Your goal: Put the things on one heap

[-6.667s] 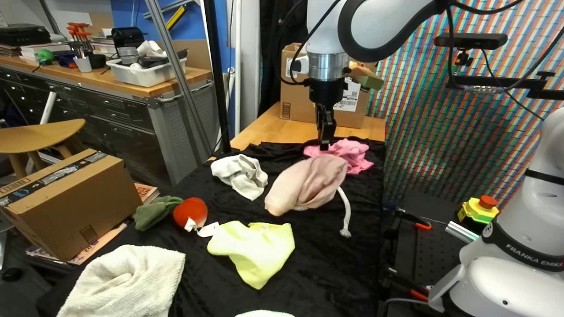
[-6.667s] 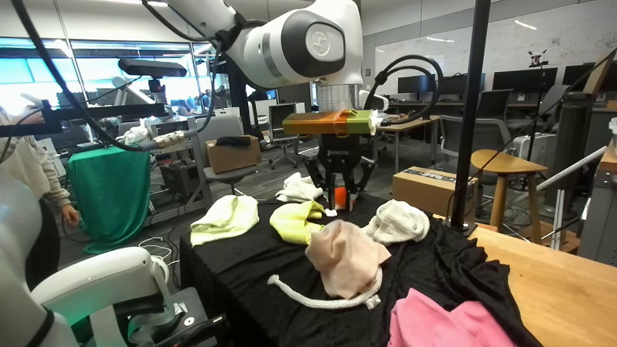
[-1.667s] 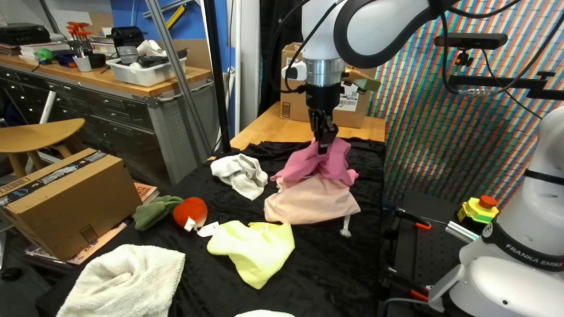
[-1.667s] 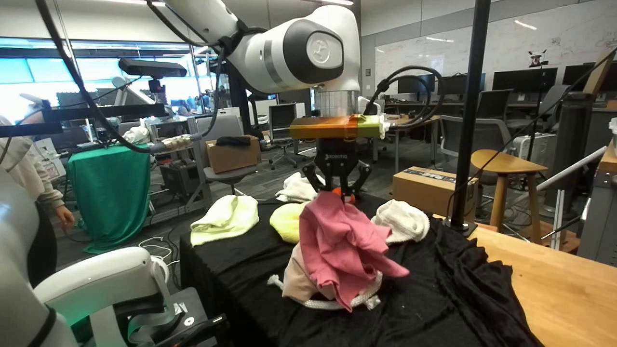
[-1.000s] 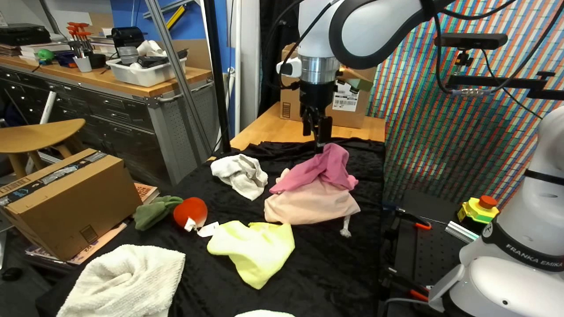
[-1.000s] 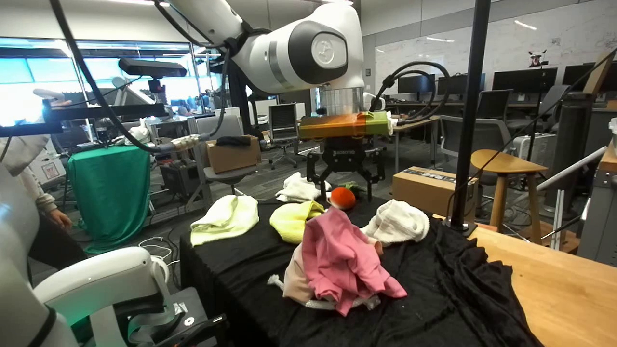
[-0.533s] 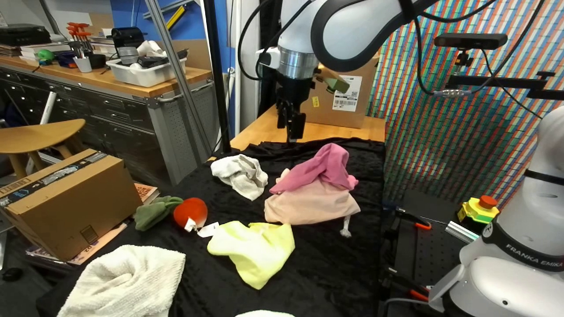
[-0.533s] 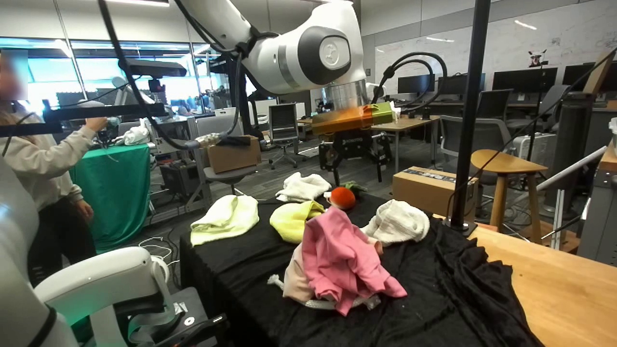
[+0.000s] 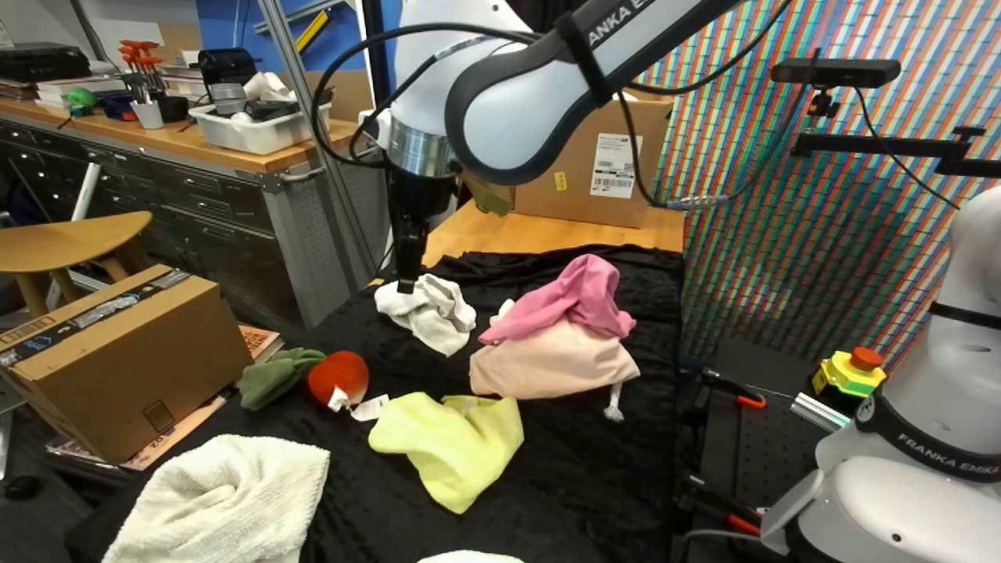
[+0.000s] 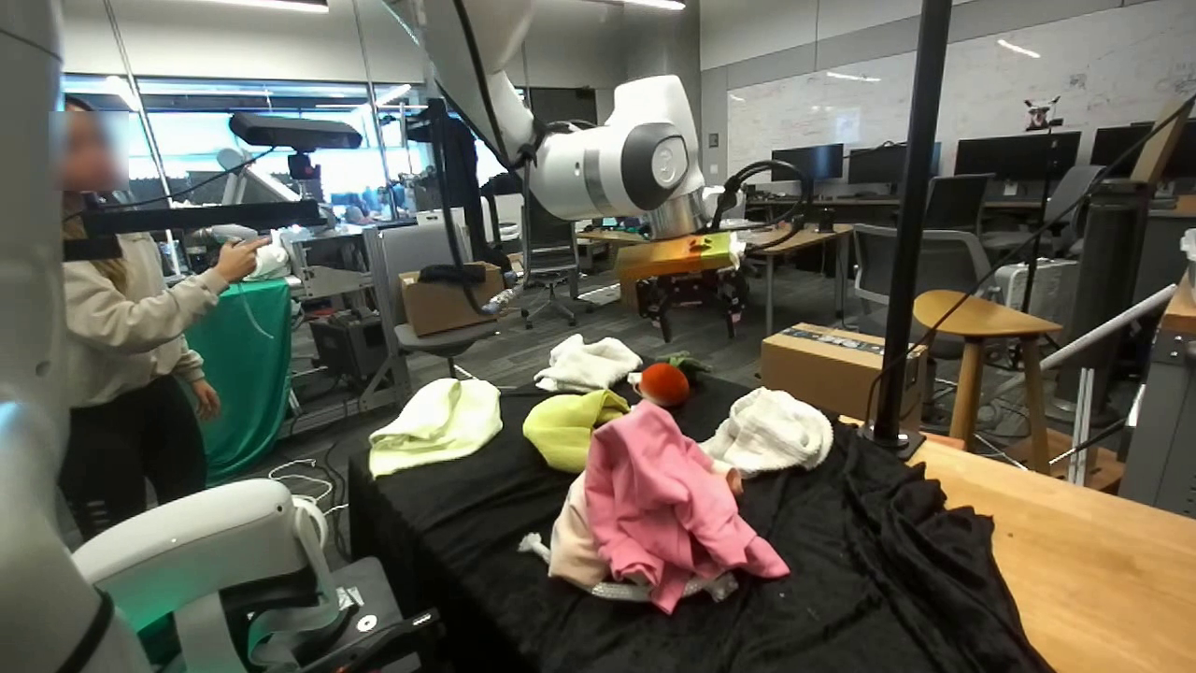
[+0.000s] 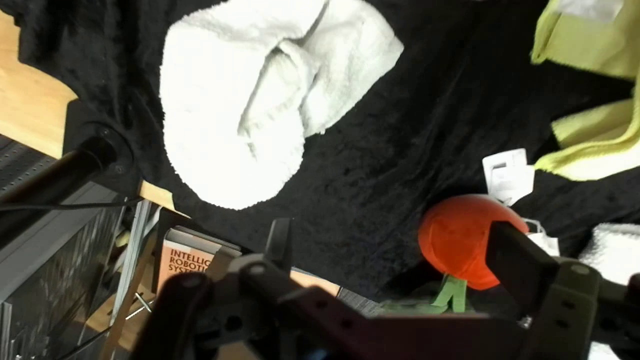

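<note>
Cardboard box (image 9: 129,363) stands at the left in an exterior view, with books (image 9: 178,432) showing beneath its near side. The white towel (image 9: 223,500) lies bunched at the near left of the black table cover (image 9: 594,477). The red-green item (image 9: 339,375) lies farther back, right of the box; its green part points left, and its white tags sit just beside the yellow-green cloth (image 9: 452,450).

The gripper (image 10: 699,329) hangs raised at the left side, farther back than the red-green item. Its jaws stand wide apart and hold nothing. In the wrist view, one finger (image 11: 520,260) overlaps the red body by line of sight only; in both exterior views the two are apart.

The white cloth (image 9: 428,313) lies crumpled toward the far edge. The yellow-green cloth lies nearer, loosely folded. The cream cloth (image 10: 437,425) rests at the near edge, farther right than the white towel.

The heap (image 9: 557,344) occupies the right part of the cover: the pink cloth (image 9: 579,301) drapes over the pale peach cloth (image 9: 547,371), and the white rope (image 9: 615,403) runs partly underneath, one end exposed at the near right. The red-green item lies well apart from the heap.

The emergency-stop button (image 9: 866,358) and the robot base (image 9: 884,500) stand at the far right.
</note>
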{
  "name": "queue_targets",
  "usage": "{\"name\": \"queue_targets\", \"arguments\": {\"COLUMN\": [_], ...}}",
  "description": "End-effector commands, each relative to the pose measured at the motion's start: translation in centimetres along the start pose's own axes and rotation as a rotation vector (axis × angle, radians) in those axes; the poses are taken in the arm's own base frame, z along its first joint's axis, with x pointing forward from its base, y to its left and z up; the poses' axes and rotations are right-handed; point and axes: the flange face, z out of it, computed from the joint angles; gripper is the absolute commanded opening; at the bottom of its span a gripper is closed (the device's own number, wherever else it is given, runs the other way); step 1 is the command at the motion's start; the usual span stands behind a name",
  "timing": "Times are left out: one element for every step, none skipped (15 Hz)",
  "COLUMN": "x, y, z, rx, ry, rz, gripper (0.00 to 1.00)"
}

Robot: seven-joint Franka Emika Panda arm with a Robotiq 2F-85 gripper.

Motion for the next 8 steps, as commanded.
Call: {"name": "queue_targets", "arguments": {"x": [4.1, 4.5, 4.8, 5.0, 5.1, 5.1, 5.0, 5.0], "y": [1.5, 1.9, 2.3, 2.8, 3.3, 3.7, 4.1, 4.5], "z": [3.3, 4.1, 5.1, 5.8, 6.7, 7.2, 7.9, 8.3], "rx": [-0.038, -0.042, -0.051, -0.054, -0.058, -0.057, -0.062, -0.063], "ry": [0.010, 0.002, -0.008, -0.022, -0.030, -0.042, -0.052, -0.064], "rz": [0.108, 0.134, 0.163, 0.189, 0.212, 0.235, 0.254, 0.272], "gripper": [1.00, 1.00, 1.00, 1.00, 1.00, 1.00, 1.00, 1.00]}}
